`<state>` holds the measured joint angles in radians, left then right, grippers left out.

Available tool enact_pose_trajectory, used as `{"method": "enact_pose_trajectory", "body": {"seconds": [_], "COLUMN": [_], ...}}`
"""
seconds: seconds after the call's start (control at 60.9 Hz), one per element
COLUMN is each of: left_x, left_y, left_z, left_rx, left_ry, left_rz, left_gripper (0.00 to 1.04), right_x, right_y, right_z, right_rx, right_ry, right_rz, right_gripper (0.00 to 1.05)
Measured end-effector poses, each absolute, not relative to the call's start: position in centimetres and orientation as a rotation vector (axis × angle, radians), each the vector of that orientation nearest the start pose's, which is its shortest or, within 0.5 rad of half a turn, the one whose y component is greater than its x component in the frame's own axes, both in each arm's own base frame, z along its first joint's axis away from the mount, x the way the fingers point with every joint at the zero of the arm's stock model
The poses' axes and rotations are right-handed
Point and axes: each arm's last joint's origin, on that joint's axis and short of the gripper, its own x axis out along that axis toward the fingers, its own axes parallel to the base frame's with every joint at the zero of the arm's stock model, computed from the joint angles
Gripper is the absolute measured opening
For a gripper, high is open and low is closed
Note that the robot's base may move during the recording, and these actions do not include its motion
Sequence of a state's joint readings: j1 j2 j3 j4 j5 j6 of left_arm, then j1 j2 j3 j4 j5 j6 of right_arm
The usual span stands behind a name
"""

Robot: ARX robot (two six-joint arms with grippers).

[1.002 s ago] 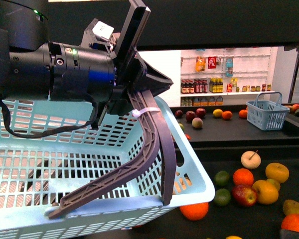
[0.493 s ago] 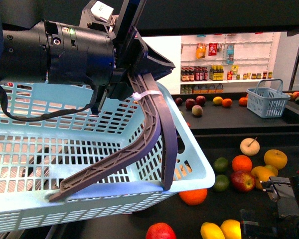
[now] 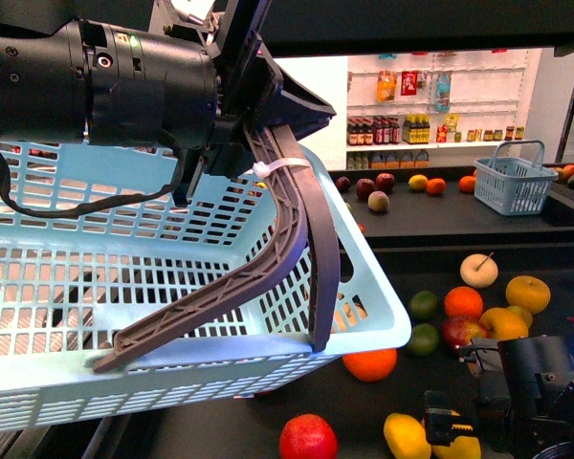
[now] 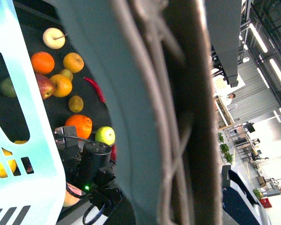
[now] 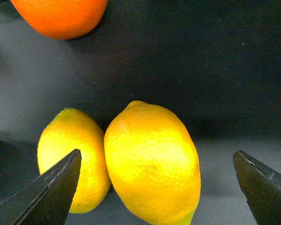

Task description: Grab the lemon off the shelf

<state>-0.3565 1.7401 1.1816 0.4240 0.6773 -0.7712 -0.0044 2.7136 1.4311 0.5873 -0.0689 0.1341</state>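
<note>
The right gripper (image 5: 157, 152) hangs low over the lower tray of the shelf (image 3: 416, 394), its two dark fingertips (image 5: 51, 190) spread wide apart and holding nothing. In the right wrist view a lemon (image 5: 152, 164) lies on the tray between them. There is bare tray between the lemon and one fingertip. On its other side a second lemon (image 5: 70, 164) touches it, and the other fingertip overlaps that second lemon's outer edge. An orange (image 5: 58, 16) sits apart from both lemons, with bare dark tray between. In the front view the two lemons lie at the near part of the tray, partly hidden by the right arm. A red apple (image 3: 308, 438) sits to their left with a gap between, and a cluster of mixed fruit lies further back towards the tray's rear edge. The left gripper (image 3: 253, 143) is clamped on the dark handle (image 3: 297, 258) of a light-blue basket (image 3: 96, 287), which it holds up in the air to the left of the fruit. The basket's lower right corner overlaps the top of an orange in that view. A small basket (image 3: 517, 186) stands on the upper tray, well apart. The left wrist view is mostly filled by the blurred handle and basket wall.
</note>
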Motion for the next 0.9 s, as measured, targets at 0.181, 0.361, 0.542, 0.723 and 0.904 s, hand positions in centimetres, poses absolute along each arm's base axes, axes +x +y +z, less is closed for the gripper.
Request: {"method": "enact_pose_trajectory", "body": {"seconds": [0.181,0.361,0.542,0.723,0.904], "left_x": [36.2,36.2,36.2,36.2,36.2], "left_y": [-15.4,-15.4,-15.4,-15.4,-15.4], "left_z": [27.3,27.3,27.3,27.3,27.3], "left_rx": [-0.721,-0.721,-0.721,-0.721,-0.721], "left_ry": [0.530,0.530,0.530,0.530,0.530], "left_rz": [-0.927,-0.927,-0.927,-0.927,-0.927], "left_gripper": [0.06,0.06,0.06,0.06,0.06], "right_x": [46.9,47.5,47.7,47.6,47.6], "right_y": [0.0,0.0,0.2,0.5,0.2], "right_z": [-7.8,-8.7,-9.2,-9.6,-9.4], "right_rx": [0.156,0.155,0.154,0.150,0.167], "right_ry": [0.716,0.732,0.761,0.773,0.752], "right_rz": [0.024,0.025,0.035,0.044,0.028], "right_gripper": [0.97,0.97,0.97,0.78,0.66]}}
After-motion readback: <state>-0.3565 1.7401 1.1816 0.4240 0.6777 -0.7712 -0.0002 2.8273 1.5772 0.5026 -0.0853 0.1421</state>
